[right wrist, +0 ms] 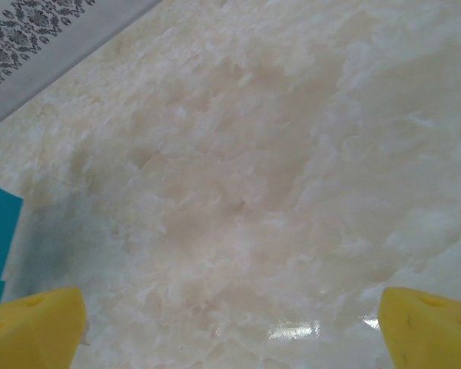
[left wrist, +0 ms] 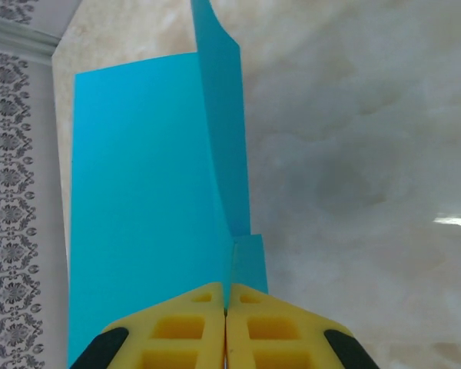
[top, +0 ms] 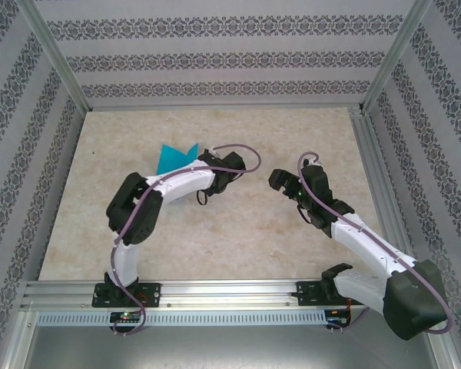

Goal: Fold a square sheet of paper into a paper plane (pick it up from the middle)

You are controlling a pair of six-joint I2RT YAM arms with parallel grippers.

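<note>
Marbled beige table (top: pixel 215 246) inside an enclosure with patterned grey-and-white walls (top: pixel 215 58).

Sheet of paper (top: pixel 175 157): turquoise, in the far left-centre of the table, partly folded. Top view: its far edge shows 2 points with a notch between them. Left wrist view: a wide panel of the sheet (left wrist: pixel 138 215) faces the camera on the left. A narrower flap rises from a crease and runs away along the right side. A small folded tab sits just above the fingertips.

Left gripper (top: pixel 206 160): at the near right edge of the sheet. In the wrist view its 2 yellow fingers (left wrist: pixel 184 330) are pressed together, pinching the paper at the crease line (left wrist: pixel 226 296). No gap is visible between them.

Right gripper (top: pixel 288 178): well apart from the sheet, right of centre, over bare table. Its wrist view has the yellow fingertips at opposite bottom corners (right wrist: pixel 230 327), so the jaws are spread wide with nothing between them. A sliver of the turquoise sheet (right wrist: pixel 0 223) shows at the left edge.

Aluminium rail (top: pixel 230 290) along the near edge carries both arm bases.
</note>
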